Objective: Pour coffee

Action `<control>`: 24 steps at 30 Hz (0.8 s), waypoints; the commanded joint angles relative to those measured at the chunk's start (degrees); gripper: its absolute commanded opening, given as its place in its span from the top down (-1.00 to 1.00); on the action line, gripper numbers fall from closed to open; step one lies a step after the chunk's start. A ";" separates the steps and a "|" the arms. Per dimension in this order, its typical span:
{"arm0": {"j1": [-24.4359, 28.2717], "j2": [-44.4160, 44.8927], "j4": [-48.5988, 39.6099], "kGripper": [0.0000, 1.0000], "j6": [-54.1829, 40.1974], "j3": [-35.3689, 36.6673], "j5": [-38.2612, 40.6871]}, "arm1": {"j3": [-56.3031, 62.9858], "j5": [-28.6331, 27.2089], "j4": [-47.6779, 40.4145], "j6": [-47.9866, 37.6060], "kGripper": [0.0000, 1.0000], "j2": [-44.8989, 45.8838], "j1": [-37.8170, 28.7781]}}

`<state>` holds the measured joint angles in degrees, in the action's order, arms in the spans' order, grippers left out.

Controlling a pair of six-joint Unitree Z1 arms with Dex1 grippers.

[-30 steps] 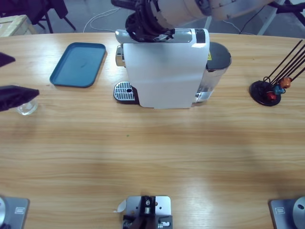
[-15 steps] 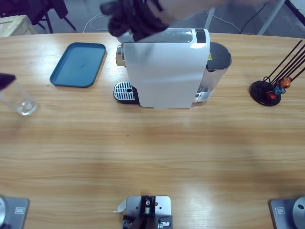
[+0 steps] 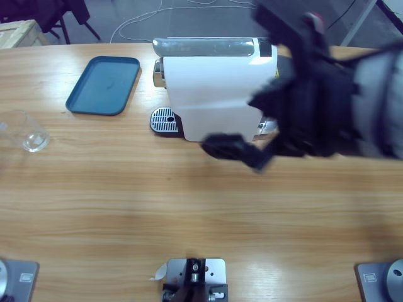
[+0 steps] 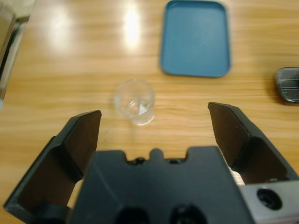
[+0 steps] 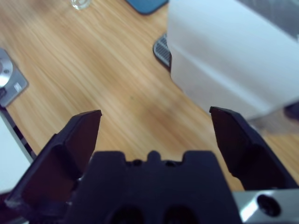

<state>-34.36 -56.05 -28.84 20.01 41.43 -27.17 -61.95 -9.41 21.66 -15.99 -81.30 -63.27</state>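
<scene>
The white coffee machine point(image 3: 214, 94) stands at the table's back middle, its round drip grate point(image 3: 164, 119) at its left foot. A clear empty glass point(image 3: 25, 133) sits alone near the left edge. My right gripper point(image 3: 236, 151) hangs open and empty in front of the machine's lower right corner. In the right wrist view the machine point(image 5: 233, 51) and grate point(image 5: 162, 49) lie ahead of the right gripper point(image 5: 155, 113). My left gripper point(image 4: 154, 114) is open and empty, set back from the glass point(image 4: 135, 101). It is out of the high view.
A blue tray point(image 3: 104, 85) lies empty left of the machine and shows beyond the glass as the tray point(image 4: 196, 37) in the left wrist view. My right arm's bulky body point(image 3: 340, 107) covers the table's right side.
The arm that was over the machine's top has swung down to its front right. The dark left gripper beside the glass has drawn back out of the high view; the glass stays on the table.
</scene>
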 commanded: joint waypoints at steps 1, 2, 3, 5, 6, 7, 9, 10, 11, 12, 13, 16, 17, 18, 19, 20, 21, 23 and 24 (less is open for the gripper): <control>5.58 -9.74 2.14 -1.00 6.94 -4.66 -0.86 | 6.23 -3.88 1.05 -2.91 -1.00 4.68 -0.63; 5.71 -10.76 3.48 -1.00 8.68 -5.57 -0.86 | 6.23 -3.97 1.02 -2.93 -1.00 4.12 -0.63; 5.71 -11.40 4.89 -1.00 9.38 -6.50 -0.86 | 6.35 -3.95 1.00 -3.12 -1.00 3.36 -0.63; 5.72 -12.34 7.17 -1.00 9.52 -8.58 -1.09 | 6.98 -4.01 1.02 -4.10 -1.00 2.29 -0.63; 5.90 -12.52 8.82 -1.00 9.35 -9.60 -1.13 | 7.23 -4.11 1.00 -4.42 -1.00 1.97 -0.63; 6.41 -12.96 10.30 -1.00 9.19 -10.28 -1.13 | 7.35 -4.22 0.98 -4.60 -1.00 1.58 -0.63; 7.71 -14.52 12.55 -1.00 8.75 -11.14 -1.14 | 7.37 -3.94 0.38 -4.75 -1.00 0.44 -0.63; 7.82 -15.42 13.78 -1.00 8.34 -11.44 -1.22 | 7.37 -3.85 -0.13 -4.79 -1.00 -0.19 -0.63; 7.82 -16.26 15.10 -1.00 7.64 -11.65 -1.22 | 7.37 -3.74 -0.85 -4.95 -1.00 -1.14 -0.63; 7.82 -16.97 16.70 -1.00 6.73 -11.97 -1.22 | 7.32 -3.58 -1.30 -5.07 -1.00 -1.84 -0.63; 7.82 -17.99 18.24 -1.00 5.30 -12.08 -1.22 | 7.26 -3.36 -1.83 -5.11 -1.00 -2.58 -0.63; 7.82 -20.87 20.07 -1.00 2.84 -12.08 -1.37 | 8.04 -3.25 -2.96 -5.90 -1.00 -4.20 -0.63; 7.82 -21.19 20.21 -1.00 2.76 -12.20 -1.39 | 8.76 -3.25 -3.73 -6.32 -1.00 -4.48 -0.63; 7.82 -21.29 20.46 -1.00 2.76 -12.46 -1.43 | 9.48 -3.25 -4.40 -6.83 -1.00 -4.81 -0.61; 7.82 -21.34 20.79 -1.00 2.76 -12.59 -1.51 | 10.04 -3.04 -4.98 -7.18 -1.00 -5.13 -0.63; 7.82 -21.78 21.27 -1.00 2.72 -12.69 -1.78 | 10.29 -2.83 -5.40 -7.22 -1.00 -5.43 -0.63; 7.82 -22.50 21.57 -1.00 2.68 -12.92 -2.22 | 10.43 -2.56 -5.86 -7.22 -1.00 -5.78 -0.63; 8.17 -23.66 22.18 -1.00 2.81 -12.87 -2.71 | 10.53 -1.65 -6.67 -7.22 -1.00 -6.33 -0.63; 8.40 -24.10 22.76 -1.00 2.84 -13.01 -2.71 | 10.53 -1.51 -6.81 -7.22 -1.00 -6.47 -0.63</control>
<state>-27.22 -75.88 -8.55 23.25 30.46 -28.15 -53.69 -12.39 17.05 -22.45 -84.58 -63.28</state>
